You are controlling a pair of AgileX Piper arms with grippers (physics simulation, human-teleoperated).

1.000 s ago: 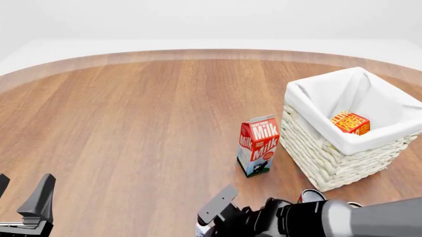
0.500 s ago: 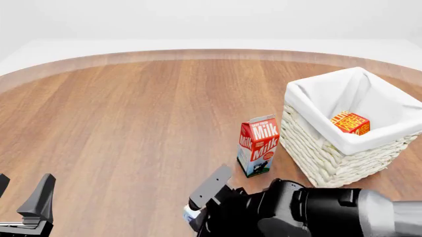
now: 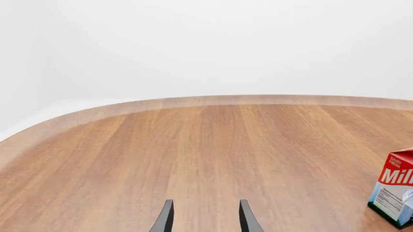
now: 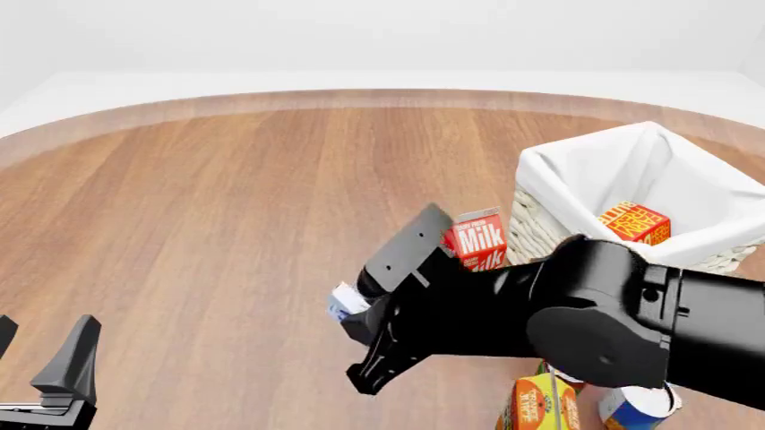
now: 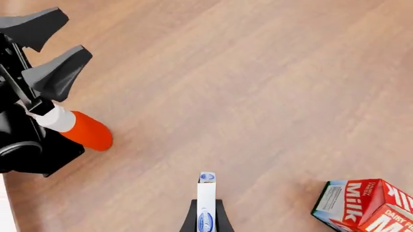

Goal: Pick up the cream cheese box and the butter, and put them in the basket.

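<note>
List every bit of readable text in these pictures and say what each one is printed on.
"Milk": red-and-white milk carton, on its faces; the left wrist view adds "DAIRY FRESH" above it.
Butter in the basket: pale lettering, too blurred to read.
Cream cheese box in the right gripper: blue logo, unreadable.
Orange carton: print illegible.

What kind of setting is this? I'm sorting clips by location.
Likely a simulated tabletop, not a real room: a bare round wooden table against blank white, holding a milk carton, an orange carton, cans and a lined wicker basket.
</note>
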